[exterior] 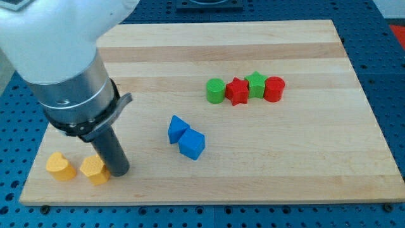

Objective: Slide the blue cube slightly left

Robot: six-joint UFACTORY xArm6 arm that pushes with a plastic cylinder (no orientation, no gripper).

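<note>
Pincer: none fitted; my tip (119,171) sits touching yellow block (93,170), well left of blue cube (192,144), which touches blue triangular block (176,128) mid-board.

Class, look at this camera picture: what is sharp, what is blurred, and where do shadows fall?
Camera view: the blue cube and wooden board are sharp under even light, with short soft shadows beneath the blocks; the white arm housing, nearest the lens, is soft.
</note>
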